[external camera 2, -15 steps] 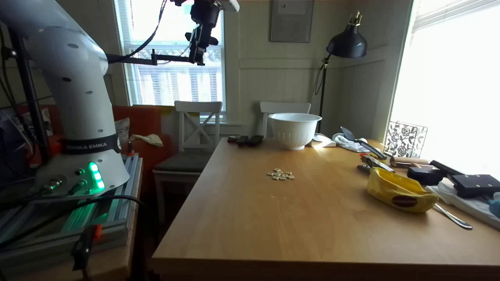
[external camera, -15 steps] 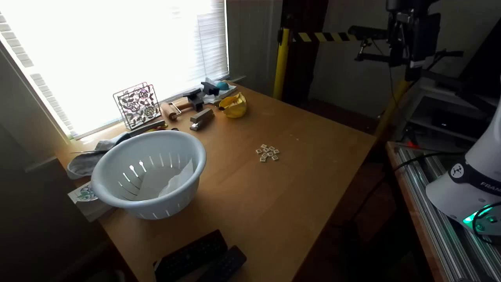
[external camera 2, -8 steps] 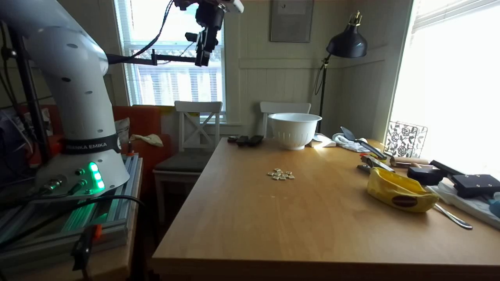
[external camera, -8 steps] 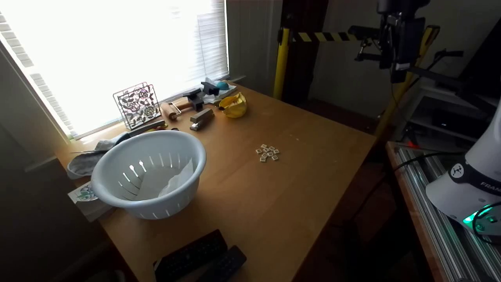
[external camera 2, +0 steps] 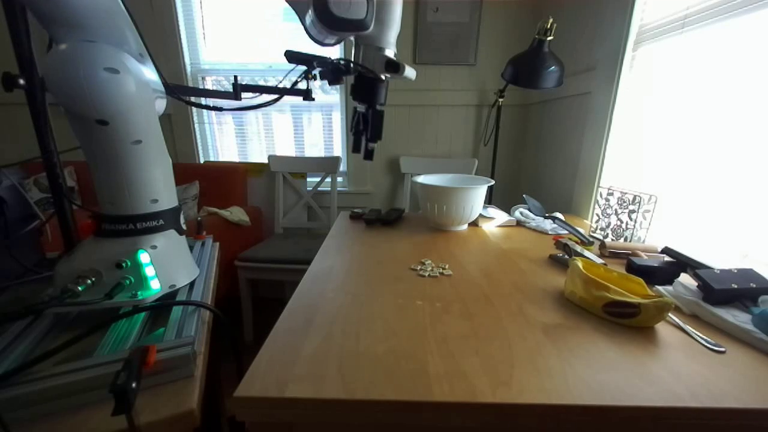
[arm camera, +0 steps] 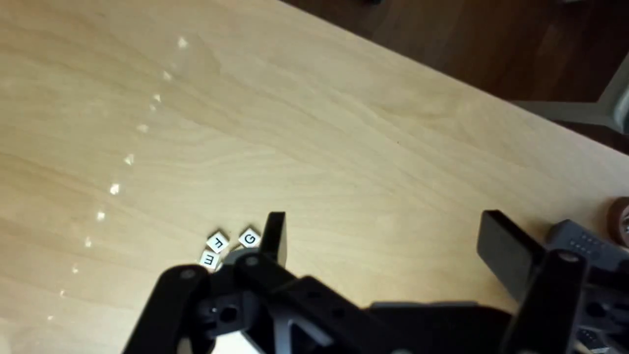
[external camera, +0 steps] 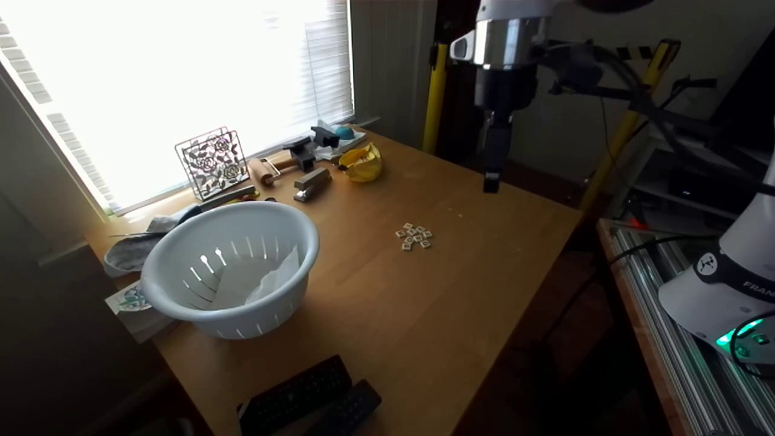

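In an exterior view, a round, slotted plastic colander (external camera: 260,320) stands left of small square letter tiles (external camera: 417,238) clustered on the smooth wooden table (external camera: 448,290). In an exterior view, a cream panelled wall (external camera 2: 432,132) and black lamp (external camera 2: 534,67) rise beyond it. In the wrist view, the gripper (arm camera: 385,233) hangs above the table, jaws wide apart; the left jaw partly hides the tiles, and a brown round object (arm camera: 619,221) is cut off at right.

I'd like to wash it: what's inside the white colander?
The white colander holds a thin white sheet, perhaps paper. Anything beneath that, or behind the near rim, is hidden.
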